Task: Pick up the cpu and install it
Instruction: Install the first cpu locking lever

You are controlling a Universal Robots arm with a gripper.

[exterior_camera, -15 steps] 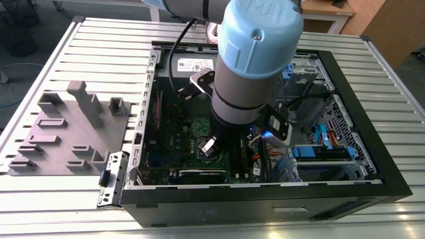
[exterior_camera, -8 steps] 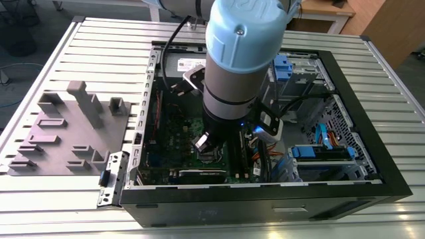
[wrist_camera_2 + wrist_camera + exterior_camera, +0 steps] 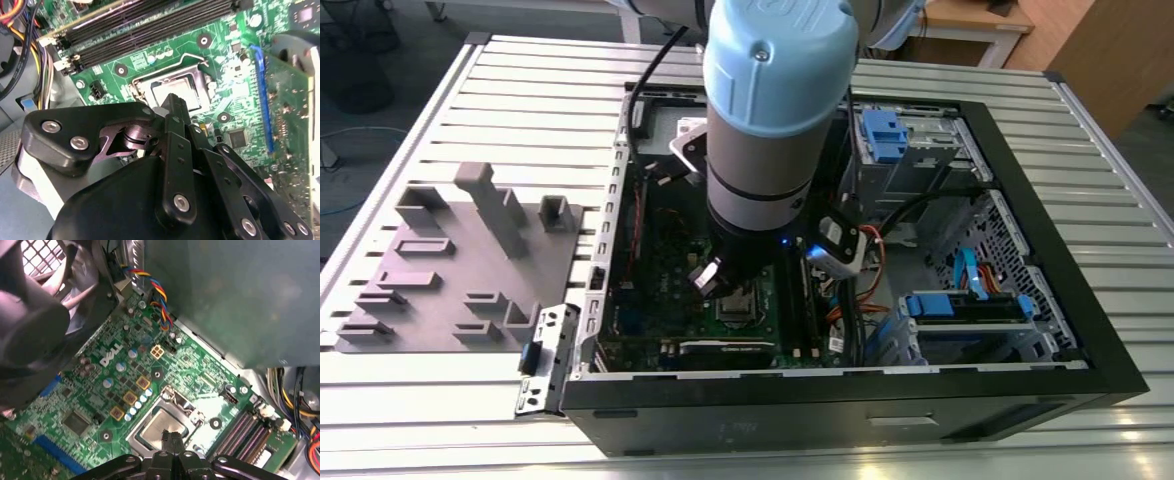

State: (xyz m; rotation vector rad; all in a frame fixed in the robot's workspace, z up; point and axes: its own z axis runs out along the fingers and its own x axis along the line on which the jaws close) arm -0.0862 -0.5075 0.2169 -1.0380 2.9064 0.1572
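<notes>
Gripper over the socket, cpu seated below.

The cpu (image 3: 161, 426) lies flat inside the socket frame (image 3: 175, 75) on the board (image 3: 95, 395). The gripper (image 3: 172, 100) hangs directly above it, fingers (image 3: 170, 440) drawn together, apparently holding nothing; contact with the cpu cannot be judged.

I see little free room around the socket frame (image 3: 172, 85) — memory slots (image 3: 145, 25) crowd its 12 o'clock in the second wrist view, a blue-edged card (image 3: 262, 100) stands at 3 o'clock, and my gripper (image 3: 172, 102) hangs directly above it.
</notes>
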